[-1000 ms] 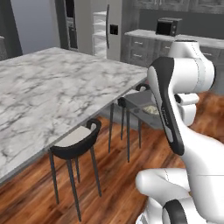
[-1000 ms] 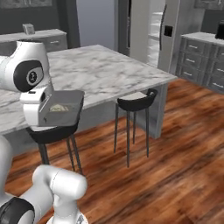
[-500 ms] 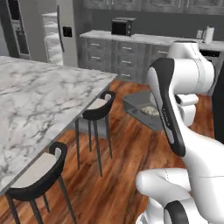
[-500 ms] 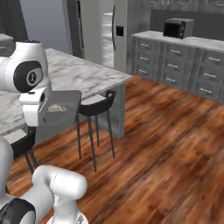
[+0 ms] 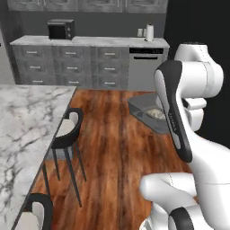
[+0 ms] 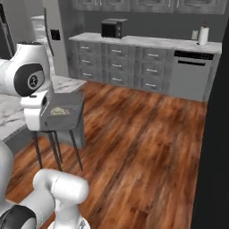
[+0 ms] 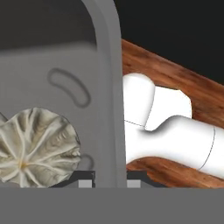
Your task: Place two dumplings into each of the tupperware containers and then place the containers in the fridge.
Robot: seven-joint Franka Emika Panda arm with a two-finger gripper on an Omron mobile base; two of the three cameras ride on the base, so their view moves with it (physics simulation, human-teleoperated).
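A grey see-through tupperware container [image 5: 146,110] is carried in the air above the wooden floor [image 5: 112,148], held level in front of the white arm [image 5: 179,112]. In the hand view the container's side wall [image 7: 107,87] is seen running down between the two dark fingertips [image 7: 85,176], so the gripper [image 7: 109,180] is closed almost fully, clamped on that wall. A pale, pleated dumpling [image 7: 37,146] is seen lying on the container's floor, just inside the gripped wall; in the left base view pale dumplings [image 5: 155,113] are seen in the tray, though their number cannot be told there. In the right base view the same container [image 6: 67,109] is seen just beside the arm's hand, with a pale lump [image 6: 58,111] in it. Relative to the container, a marble-topped island [image 5: 27,134] stands well apart to the left in the left base view, with black stools [image 5: 67,134] drawn up at its edge. Behind the container, along the far wall, a run of grey drawers [image 5: 67,67] is topped by a counter bearing a black microwave [image 5: 61,29] and a paper towel roll [image 5: 149,32], with a dishwasher [image 5: 143,67] set beside the drawers
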